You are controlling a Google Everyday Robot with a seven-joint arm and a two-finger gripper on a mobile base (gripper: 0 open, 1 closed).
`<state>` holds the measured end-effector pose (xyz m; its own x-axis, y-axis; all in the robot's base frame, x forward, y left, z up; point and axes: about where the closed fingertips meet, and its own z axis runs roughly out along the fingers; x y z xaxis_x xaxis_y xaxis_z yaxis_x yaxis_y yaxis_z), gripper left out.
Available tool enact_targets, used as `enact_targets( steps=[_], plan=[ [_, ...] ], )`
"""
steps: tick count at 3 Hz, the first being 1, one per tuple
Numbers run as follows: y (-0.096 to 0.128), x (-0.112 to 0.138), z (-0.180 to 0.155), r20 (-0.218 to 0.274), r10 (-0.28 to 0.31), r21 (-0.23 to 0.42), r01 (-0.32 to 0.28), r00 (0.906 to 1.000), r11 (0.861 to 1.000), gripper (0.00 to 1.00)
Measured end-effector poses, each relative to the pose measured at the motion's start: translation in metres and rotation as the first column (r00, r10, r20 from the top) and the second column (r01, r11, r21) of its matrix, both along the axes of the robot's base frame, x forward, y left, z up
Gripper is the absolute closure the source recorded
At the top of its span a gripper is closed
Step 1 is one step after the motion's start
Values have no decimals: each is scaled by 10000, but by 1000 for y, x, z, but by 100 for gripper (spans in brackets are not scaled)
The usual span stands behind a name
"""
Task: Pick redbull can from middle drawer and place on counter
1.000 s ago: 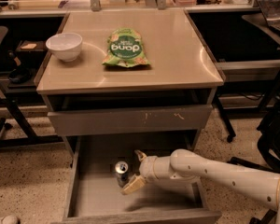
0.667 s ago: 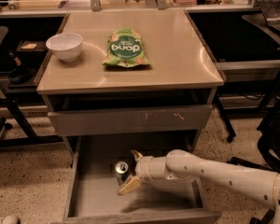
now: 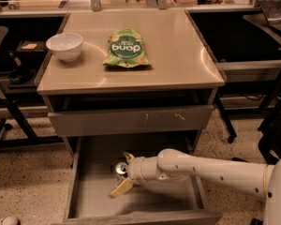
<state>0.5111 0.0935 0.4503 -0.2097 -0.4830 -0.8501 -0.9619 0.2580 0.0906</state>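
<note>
The redbull can (image 3: 120,168) stands upright on the grey floor of the open middle drawer (image 3: 96,196), near its back middle, with its shiny top showing. My gripper (image 3: 125,173) reaches in from the right on a white arm (image 3: 210,170). It is open, with one tan fingertip (image 3: 128,157) behind the can and the other in front of it (image 3: 121,187), so the can sits between them. The tan counter (image 3: 178,55) is above the drawer.
A green snack bag (image 3: 126,48) lies at the counter's middle and a white bowl (image 3: 65,46) at its left. A shut drawer front with pale scratches (image 3: 131,120) overhangs the open drawer. Dark desks flank the cabinet, and a chair base (image 3: 4,125) stands on the left.
My gripper has slid a little to the left, so its fingers now straddle the can. The can has not moved.
</note>
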Motion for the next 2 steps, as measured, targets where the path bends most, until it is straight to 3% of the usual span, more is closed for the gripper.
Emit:
enact_targets(
  steps=[1, 2],
  plan=[
    [0, 0, -1, -9, 5, -2, -5, 10000, 10000, 0],
    [0, 0, -1, -10, 6, -1, -6, 10000, 10000, 18]
  ],
)
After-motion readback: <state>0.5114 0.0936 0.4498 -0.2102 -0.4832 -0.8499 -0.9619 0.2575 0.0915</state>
